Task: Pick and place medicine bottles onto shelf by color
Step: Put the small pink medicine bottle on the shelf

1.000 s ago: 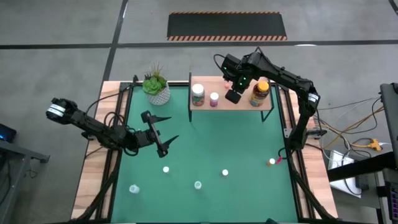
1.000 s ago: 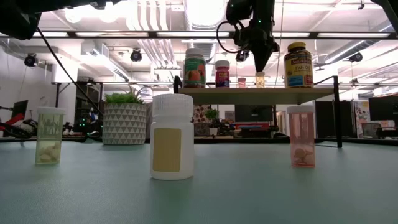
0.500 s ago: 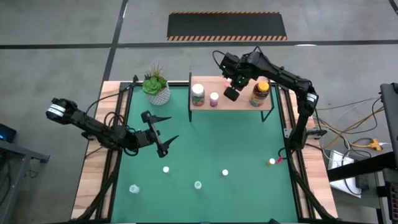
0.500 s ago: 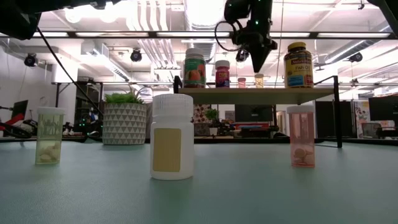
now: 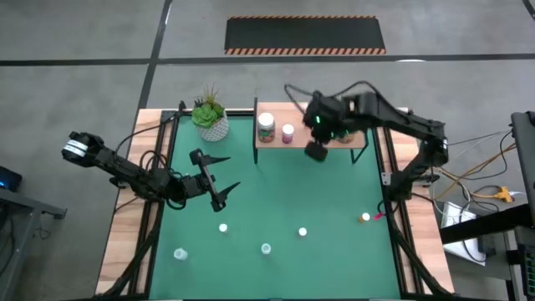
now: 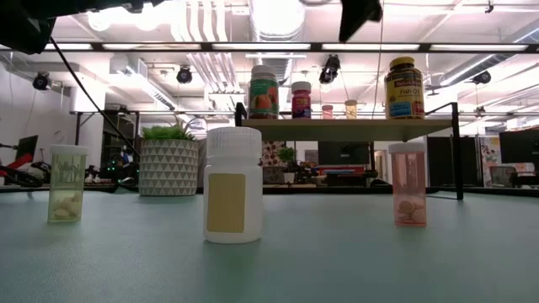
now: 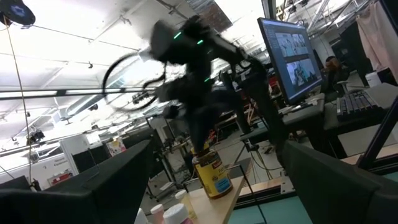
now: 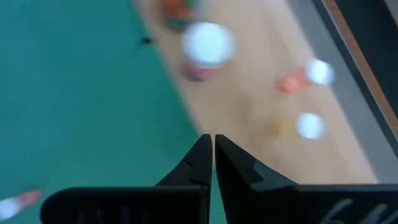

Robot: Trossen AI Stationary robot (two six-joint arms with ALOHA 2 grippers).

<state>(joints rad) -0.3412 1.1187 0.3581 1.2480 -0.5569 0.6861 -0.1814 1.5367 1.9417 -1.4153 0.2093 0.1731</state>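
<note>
Five bottles stand upright on the shelf (image 5: 330, 141) at the bench's (image 5: 276, 192) far edge, among them an amber jar (image 6: 404, 87). More bottles stand upright on the green mat nearer the camera. The right end effector (image 5: 315, 150), fingers pressed together and empty, hangs over the shelf's front edge. The left end effector (image 5: 221, 179) rests spread wide, empty, over the mat's left part.

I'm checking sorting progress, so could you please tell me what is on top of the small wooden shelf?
On the light wood shelf stand five bottles: green-labelled, purple-labelled, small pink, small yellow, and a large amber yellow-lidded jar. None looks hidden in the low view.
</note>
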